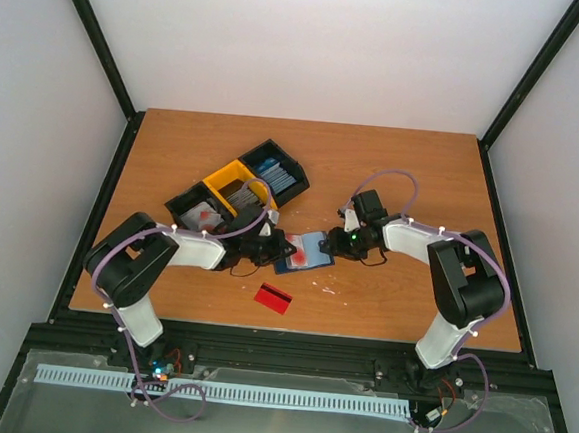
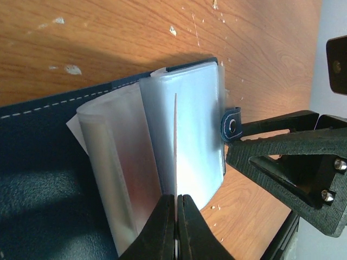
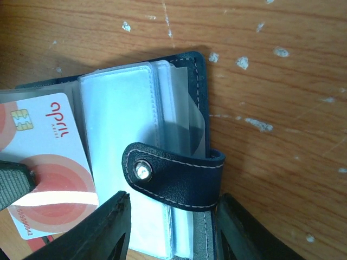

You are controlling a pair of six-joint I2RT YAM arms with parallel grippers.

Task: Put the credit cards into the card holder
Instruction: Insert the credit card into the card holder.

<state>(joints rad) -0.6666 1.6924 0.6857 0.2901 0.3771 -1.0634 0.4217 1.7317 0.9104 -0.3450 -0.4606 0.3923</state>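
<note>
At frame centre, left gripper [image 2: 176, 199] is pinching the white-and-red card over the card holder [image 2: 54, 179]; right gripper [image 3: 172, 201] is gaping around its tab [image 3: 179, 173], open table [image 3: 282, 108] lying right

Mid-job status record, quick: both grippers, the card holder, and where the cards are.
left gripper: shut, pinching the white-and-red card
right gripper: jaws either side of the snap tab, grip unclear
card holder: open, lying on the table
white-and-red card: at the holder's sleeves, whether pocketed unclear
red credit card: loose on the table, nearer the arm bases
black and yellow bins: behind the holder
</note>
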